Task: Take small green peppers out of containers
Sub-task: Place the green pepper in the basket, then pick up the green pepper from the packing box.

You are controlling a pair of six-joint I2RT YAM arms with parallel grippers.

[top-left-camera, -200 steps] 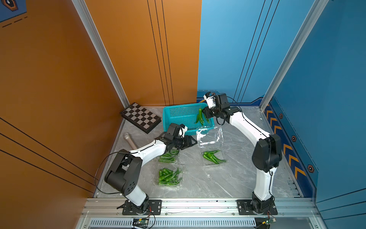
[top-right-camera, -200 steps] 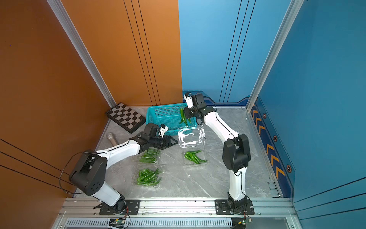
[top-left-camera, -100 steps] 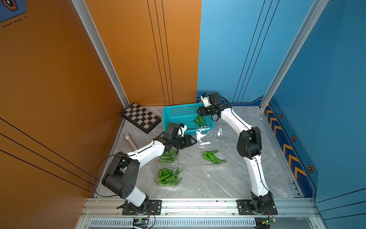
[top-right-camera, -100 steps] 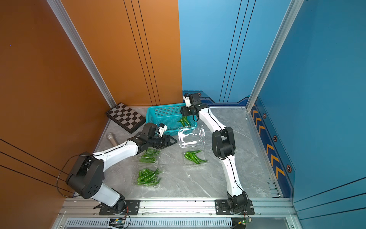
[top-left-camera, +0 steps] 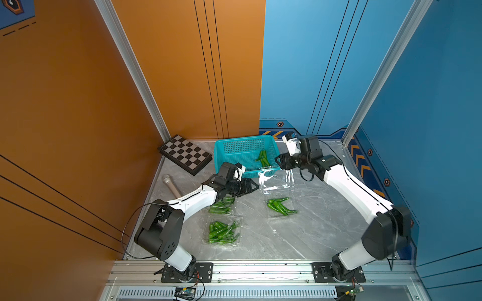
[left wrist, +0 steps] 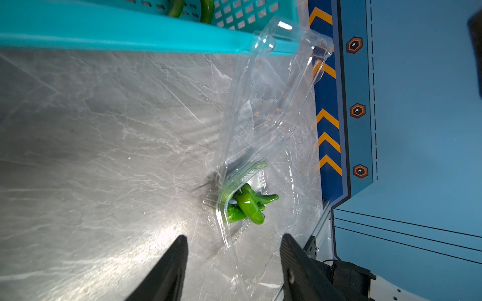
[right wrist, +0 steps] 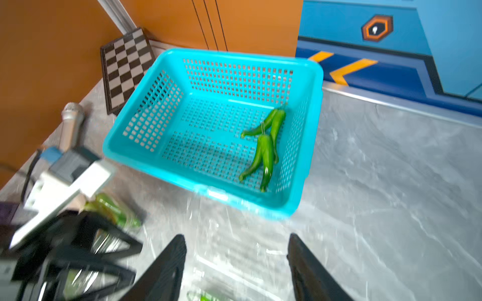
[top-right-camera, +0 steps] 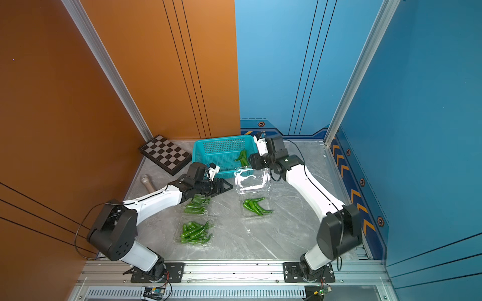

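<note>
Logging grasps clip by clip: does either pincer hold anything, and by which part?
Nothing is held. The left pincer and the right pincer both stand open and empty; some peppers lie loose in the basket.

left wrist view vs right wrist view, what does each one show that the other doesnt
Left wrist only: the open container in sharp view (just blurred plastic in the right wrist view), lid raised beside the basket, a few peppers in its tray. Right wrist only: the chessboard, the microphone, the left gripper, the basket's whole inside. Both: the basket, the basket peppers, the marble table, open jaws in front.
</note>
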